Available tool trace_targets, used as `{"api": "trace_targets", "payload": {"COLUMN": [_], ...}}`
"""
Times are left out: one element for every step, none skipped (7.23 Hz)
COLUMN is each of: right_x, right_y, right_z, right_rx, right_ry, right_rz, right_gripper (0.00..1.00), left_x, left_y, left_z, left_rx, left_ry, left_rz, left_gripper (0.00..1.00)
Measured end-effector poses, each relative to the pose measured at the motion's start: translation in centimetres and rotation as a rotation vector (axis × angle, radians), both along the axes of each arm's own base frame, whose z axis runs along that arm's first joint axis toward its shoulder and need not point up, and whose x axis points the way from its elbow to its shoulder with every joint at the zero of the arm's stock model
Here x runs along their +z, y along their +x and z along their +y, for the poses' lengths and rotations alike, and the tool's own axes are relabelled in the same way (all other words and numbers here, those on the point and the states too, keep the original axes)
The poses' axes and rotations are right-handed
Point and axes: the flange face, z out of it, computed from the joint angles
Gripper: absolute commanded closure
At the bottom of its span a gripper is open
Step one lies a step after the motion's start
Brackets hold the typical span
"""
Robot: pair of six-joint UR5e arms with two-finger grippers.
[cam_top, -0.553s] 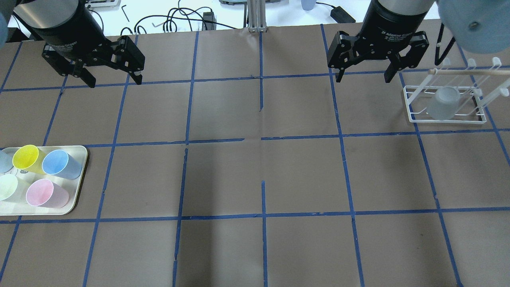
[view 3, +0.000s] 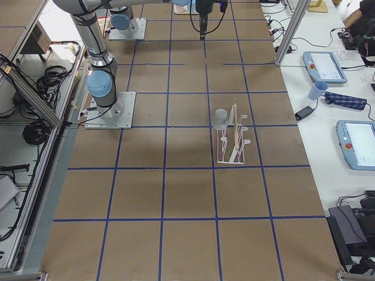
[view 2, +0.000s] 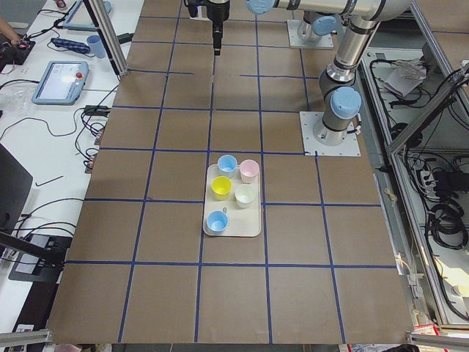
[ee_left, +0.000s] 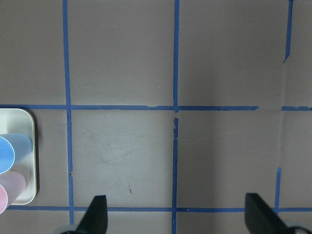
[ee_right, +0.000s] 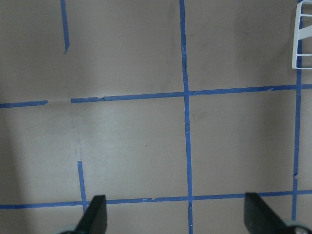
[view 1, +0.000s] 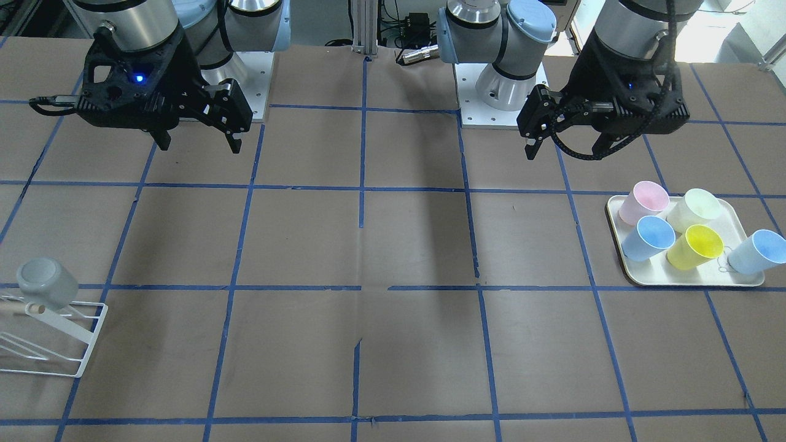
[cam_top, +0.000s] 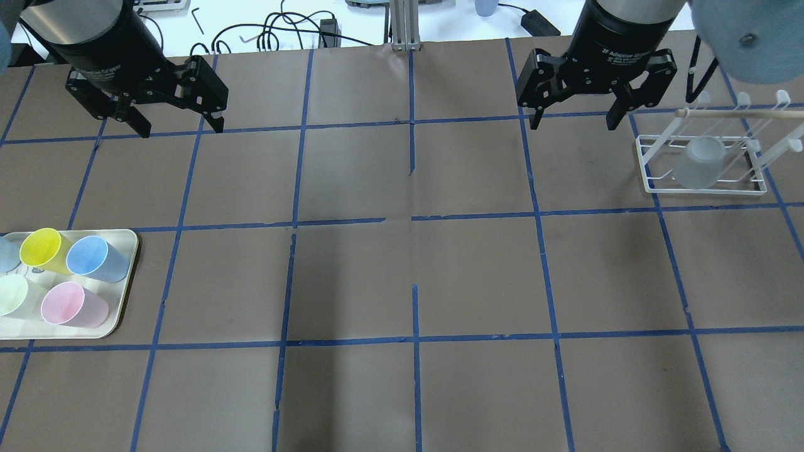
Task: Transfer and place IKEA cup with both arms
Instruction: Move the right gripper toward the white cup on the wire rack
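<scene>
The pale grey IKEA cup [cam_top: 700,162] sits upside down on a white wire rack [cam_top: 653,182] at the table's right end. It also shows in the front view [view 1: 46,282] and the right side view [view 3: 220,119]. My right gripper [cam_top: 572,124] hangs open and empty above the table, left of the rack and apart from it; in the front view it [view 1: 200,146] is at upper left. My left gripper [cam_top: 182,129] hangs open and empty at the far left [view 1: 564,150]. Both wrist views show bare table between open fingers [ee_left: 95,217] [ee_right: 95,217].
A cream tray [cam_top: 122,311] at the left front holds several cups: yellow [cam_top: 41,250], blue [cam_top: 94,258], pink [cam_top: 69,304], pale cream-green [cam_top: 14,295] and another light blue one [view 1: 755,252]. The rack has a wooden bar [cam_top: 741,113] on top. Cables lie beyond the far edge.
</scene>
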Motion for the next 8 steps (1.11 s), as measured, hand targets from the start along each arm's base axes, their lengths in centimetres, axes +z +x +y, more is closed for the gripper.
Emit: {"api": "trace_targets", "payload": {"right_x": [0.0, -0.1, -0.2, -0.4, -1.0, -1.9, -3.6, -5.7], "right_y": [-0.1, -0.2, -0.8, -1.7, -2.9, -4.4, -6.7, -8.8], "right_z": [0.0, -0.1, -0.3, -0.6, -1.1, -2.0, -3.5, -5.2], "right_rx": [0.000, -0.002, -0.006, -0.014, -0.023, -0.037, -0.052, -0.055], "right_ry": [0.000, -0.001, -0.007, -0.012, -0.006, 0.009, 0.040, 0.072], "right_rz": [0.001, 0.001, 0.021, 0.071, 0.118, 0.146, 0.187, 0.236], "right_gripper": [0.00, 0.00, 0.00, 0.00, 0.00, 0.00, 0.00, 0.00], "left_x": [0.0, 0.0, 0.0, 0.0, 0.0, 0.0, 0.0, 0.0], "left_y": [0.0, 0.0, 0.0, 0.0, 0.0, -0.1, -0.1, -0.1], "left_z": [0.0, 0.0, 0.0, 0.0, 0.1, 0.1, 0.1, 0.1], "left_rx": [0.000, 0.000, 0.000, 0.000, -0.001, -0.001, -0.001, -0.001], "left_ry": [0.000, 0.000, 0.000, 0.001, 0.001, 0.001, 0.001, 0.001], "left_rz": [0.000, 0.000, 0.000, 0.000, 0.000, 0.000, 0.001, 0.002], "left_gripper": [0.00, 0.00, 0.00, 0.00, 0.00, 0.00, 0.00, 0.00]}}
